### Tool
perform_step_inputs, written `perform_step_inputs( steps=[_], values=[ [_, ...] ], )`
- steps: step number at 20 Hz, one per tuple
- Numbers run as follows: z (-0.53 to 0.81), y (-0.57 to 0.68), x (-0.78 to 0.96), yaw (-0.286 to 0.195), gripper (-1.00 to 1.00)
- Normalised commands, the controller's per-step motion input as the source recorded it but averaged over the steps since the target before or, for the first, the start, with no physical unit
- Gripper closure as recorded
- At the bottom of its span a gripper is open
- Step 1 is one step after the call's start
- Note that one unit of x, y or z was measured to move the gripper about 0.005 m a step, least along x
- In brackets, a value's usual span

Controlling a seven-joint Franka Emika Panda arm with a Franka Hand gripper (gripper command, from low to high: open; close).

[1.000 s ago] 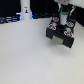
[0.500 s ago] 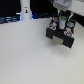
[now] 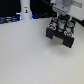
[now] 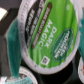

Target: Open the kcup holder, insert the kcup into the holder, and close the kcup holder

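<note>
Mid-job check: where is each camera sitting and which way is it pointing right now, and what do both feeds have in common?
Exterior view: off the arm, looking down across the white table at the black kcup holder on the exterior view's right; the gripper shows above it.
Wrist view: on the wrist, aimed close at the kcup; teal jaw parts show at the picture's edges.
Shared: the green-topped kcup and the holder.

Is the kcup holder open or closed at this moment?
Open. The holder has its drawer pulled out, pod slots exposed, and the kcup sits over it under the gripper.
</note>
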Motion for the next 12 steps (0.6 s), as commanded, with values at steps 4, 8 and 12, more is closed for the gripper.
perform_step_inputs(
  steps=[4, 8, 12],
  values=[
    [0.00, 0.12, 0.08, 0.049, -1.00],
    [0.22, 0.06, 0.10, 0.075, -1.00],
    [0.48, -0.03, 0.18, 0.090, -1.00]
  ],
)
